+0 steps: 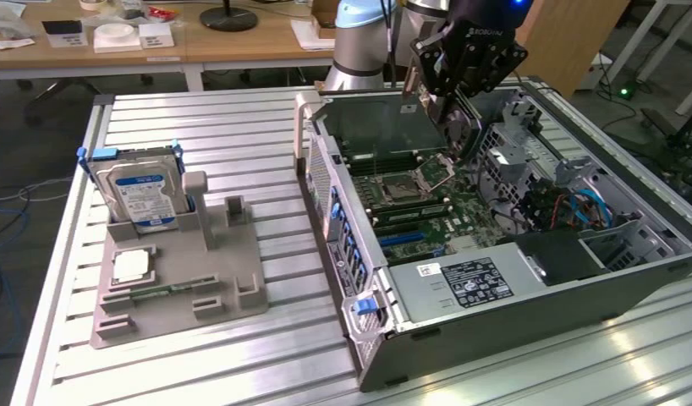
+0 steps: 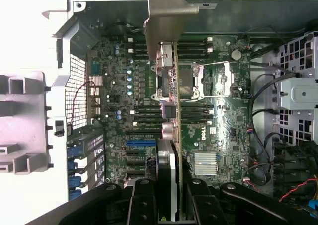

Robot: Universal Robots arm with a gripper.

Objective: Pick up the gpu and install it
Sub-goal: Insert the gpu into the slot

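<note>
gpu over motherboard, hard drive upright in holder

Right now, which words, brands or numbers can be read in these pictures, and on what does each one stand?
"DELL": white print on the motherboard.
"ROBOTIQ": faint, on the body of the gripper.
Too small to read: the power supply label and the hard drive label.

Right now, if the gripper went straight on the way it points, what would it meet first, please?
Likely the motherboard near the CPU socket, though the gpu held in the gripper would touch before the gripper does. Depth is unclear.
</note>
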